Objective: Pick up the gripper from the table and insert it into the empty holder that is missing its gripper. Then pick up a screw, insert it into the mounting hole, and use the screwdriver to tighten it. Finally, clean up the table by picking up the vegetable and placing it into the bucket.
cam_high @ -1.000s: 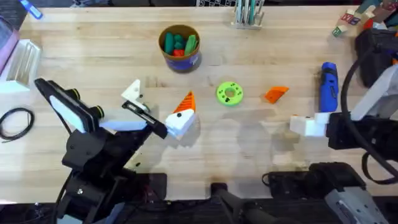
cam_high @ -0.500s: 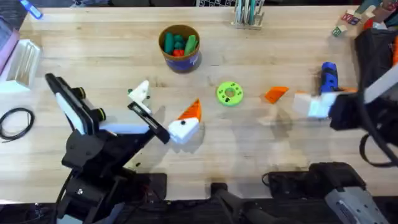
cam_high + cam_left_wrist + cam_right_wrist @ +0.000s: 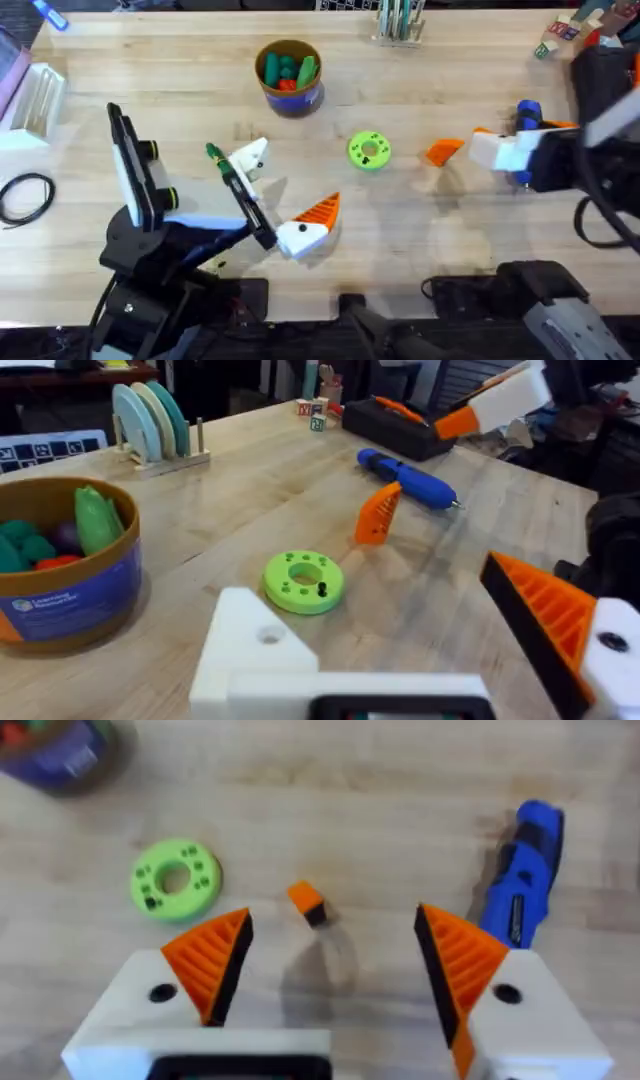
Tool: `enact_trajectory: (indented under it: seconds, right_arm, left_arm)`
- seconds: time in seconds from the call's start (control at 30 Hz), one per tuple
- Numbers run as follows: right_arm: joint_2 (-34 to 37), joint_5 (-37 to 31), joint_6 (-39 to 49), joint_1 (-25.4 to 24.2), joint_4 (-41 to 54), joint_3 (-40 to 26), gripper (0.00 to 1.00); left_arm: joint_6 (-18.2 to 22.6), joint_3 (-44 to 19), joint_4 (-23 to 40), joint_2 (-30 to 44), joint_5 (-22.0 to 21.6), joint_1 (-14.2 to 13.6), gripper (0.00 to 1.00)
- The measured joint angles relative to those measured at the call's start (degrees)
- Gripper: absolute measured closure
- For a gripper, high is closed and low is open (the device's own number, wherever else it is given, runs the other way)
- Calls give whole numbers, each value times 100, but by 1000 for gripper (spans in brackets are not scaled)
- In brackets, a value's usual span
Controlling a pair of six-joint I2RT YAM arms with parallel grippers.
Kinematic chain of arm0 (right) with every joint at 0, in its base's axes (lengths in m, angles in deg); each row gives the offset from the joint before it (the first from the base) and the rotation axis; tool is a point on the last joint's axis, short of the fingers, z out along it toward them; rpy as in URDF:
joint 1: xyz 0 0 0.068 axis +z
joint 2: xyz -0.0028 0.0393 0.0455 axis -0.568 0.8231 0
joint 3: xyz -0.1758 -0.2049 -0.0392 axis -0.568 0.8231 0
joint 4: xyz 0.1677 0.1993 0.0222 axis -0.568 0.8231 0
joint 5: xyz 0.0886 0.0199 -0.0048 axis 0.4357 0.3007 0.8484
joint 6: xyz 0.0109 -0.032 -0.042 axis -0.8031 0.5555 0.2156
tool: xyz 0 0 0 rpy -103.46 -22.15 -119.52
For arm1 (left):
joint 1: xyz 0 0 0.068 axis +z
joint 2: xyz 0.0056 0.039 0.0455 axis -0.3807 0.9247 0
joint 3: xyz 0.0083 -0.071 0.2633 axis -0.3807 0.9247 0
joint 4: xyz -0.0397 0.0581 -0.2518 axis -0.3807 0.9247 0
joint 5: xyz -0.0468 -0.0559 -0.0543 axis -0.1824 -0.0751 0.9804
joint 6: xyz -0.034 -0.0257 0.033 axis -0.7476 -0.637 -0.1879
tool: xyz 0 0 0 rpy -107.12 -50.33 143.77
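Loose orange gripper lies on open counter between green disc at 9 o'clock and right gripper, jaws wide apart, empty; left gripper likewise spread, holding nothing.

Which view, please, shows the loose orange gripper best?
The left wrist view: the gripper stands in full side profile beside the screwdriver. Overhead shows it small; the right wrist view sees only its end.
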Motion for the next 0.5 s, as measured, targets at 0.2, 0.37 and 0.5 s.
enact_trajectory:
  seconds: [0.2,0.37,0.5]
  right_arm:
    - [1579,0,337,68,537,-455,10]
    - [2876,-1,1036,252,873,-1079,10]
    - [3574,0,1442,405,715,-1322,35]
  left_arm:
    - [6,0,2,-2,82,0,14]
    - [6,0,2,0,108,0,14]
    - [6,0,3,0,117,0,14]
